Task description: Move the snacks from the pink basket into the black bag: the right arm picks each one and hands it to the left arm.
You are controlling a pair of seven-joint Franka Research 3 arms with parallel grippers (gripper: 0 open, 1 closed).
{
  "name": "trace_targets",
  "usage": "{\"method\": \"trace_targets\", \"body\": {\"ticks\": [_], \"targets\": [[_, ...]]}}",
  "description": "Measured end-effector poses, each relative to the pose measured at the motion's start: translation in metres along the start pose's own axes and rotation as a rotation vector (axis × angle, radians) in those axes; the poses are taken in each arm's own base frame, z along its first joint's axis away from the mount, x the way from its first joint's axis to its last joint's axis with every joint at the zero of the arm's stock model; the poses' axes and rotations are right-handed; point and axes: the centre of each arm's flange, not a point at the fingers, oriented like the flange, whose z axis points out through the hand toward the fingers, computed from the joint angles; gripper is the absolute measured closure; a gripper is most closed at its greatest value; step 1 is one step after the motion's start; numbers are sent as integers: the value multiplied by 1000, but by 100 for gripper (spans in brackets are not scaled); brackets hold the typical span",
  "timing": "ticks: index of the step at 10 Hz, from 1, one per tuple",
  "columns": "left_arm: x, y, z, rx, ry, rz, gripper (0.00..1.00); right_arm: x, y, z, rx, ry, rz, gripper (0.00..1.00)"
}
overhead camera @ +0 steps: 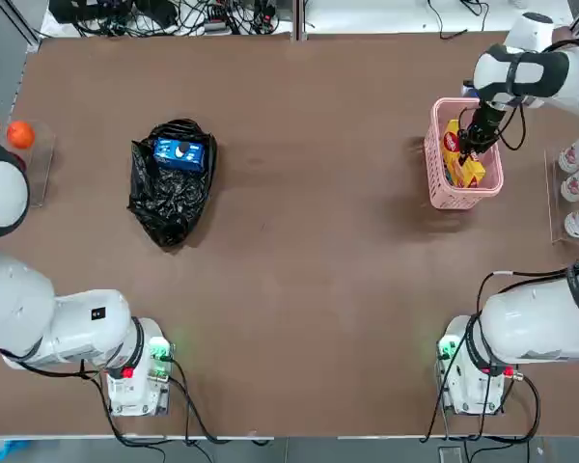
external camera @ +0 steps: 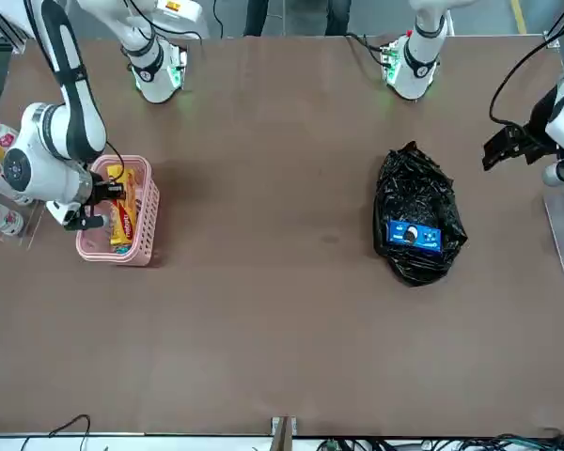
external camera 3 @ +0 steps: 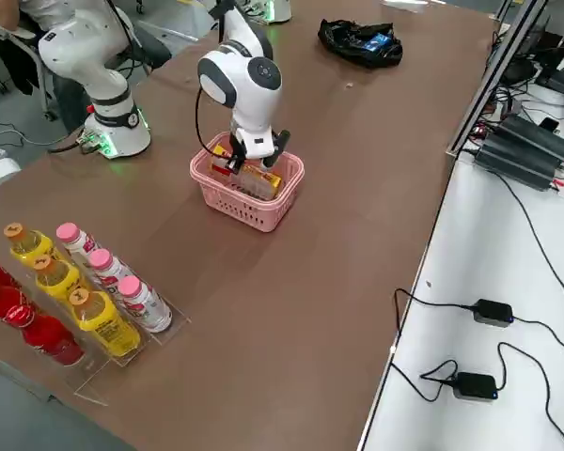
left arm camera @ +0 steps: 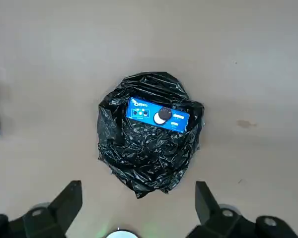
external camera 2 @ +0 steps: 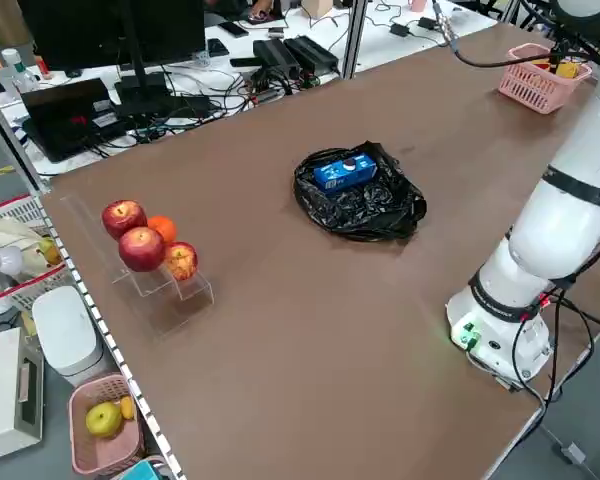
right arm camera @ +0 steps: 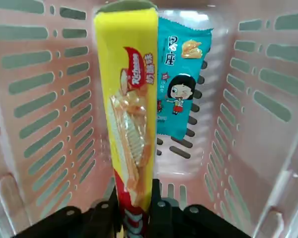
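At the upper right of the top view, the right fingers (right arm camera: pixel 139 210) are pinching the light, slippery yellow packet (right arm camera: pixel 134 99) by its end in the pink basket (overhead camera: pixel 455 199). Upper left, the left fingers are waiting wide apart.

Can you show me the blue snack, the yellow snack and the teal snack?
Blue snack (left arm camera: pixel 136 110): left wrist view, on its printed front, near one end.
Yellow snack (right arm camera: pixel 129 104): right wrist view, middle of its wrapper.
Teal snack (right arm camera: pixel 181 89): right wrist view, the cartoon face.
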Motion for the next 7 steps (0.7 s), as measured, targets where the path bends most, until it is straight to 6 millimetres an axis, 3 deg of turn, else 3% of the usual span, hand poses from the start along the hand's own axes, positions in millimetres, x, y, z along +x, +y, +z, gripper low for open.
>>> {"method": "trace_targets", "body": {"ticks": [4, 7], "targets": [[1, -5, 0, 0, 0, -9, 0, 5, -3, -43, 9, -58, -12, 77], [1, -5, 0, -1, 0, -9, 0, 5, -3, -61, -7, -87, -59, 77]]}}
